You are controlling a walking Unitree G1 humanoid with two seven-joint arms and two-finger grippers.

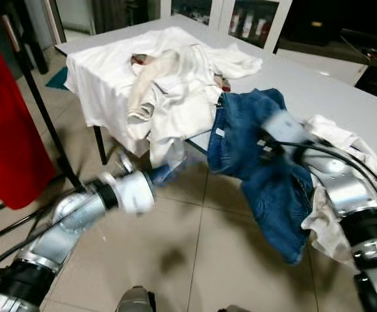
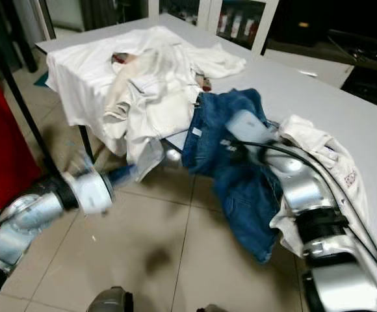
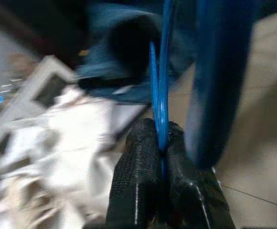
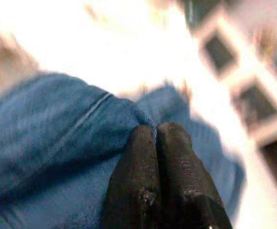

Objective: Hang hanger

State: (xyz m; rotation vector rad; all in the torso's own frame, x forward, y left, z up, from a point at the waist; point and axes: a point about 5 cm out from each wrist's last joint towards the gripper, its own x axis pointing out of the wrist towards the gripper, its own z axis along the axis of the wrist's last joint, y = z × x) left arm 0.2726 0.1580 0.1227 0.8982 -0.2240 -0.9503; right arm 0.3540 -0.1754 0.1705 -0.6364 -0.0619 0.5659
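Observation:
A thin blue hanger [image 3: 160,95] is pinched between the fingers of my left gripper [image 3: 161,138], which is shut on it. In the head views that arm reaches low over the floor, holding the hanger [image 1: 164,172] just under the table's edge beside the hanging white cloth. Blue jeans [image 1: 273,188] hang from the table's front edge down toward the floor. My right gripper [image 4: 155,131] is shut on a fold of the jeans [image 4: 57,133] near the waistband.
A heap of white clothes [image 1: 175,84] covers the left end of the grey table [image 1: 331,91]. More white cloth [image 2: 318,149] lies by my right arm. A red garment [image 1: 6,130] hangs at the left beside a black rack pole [image 1: 45,110]. Tiled floor [image 1: 195,260] lies below.

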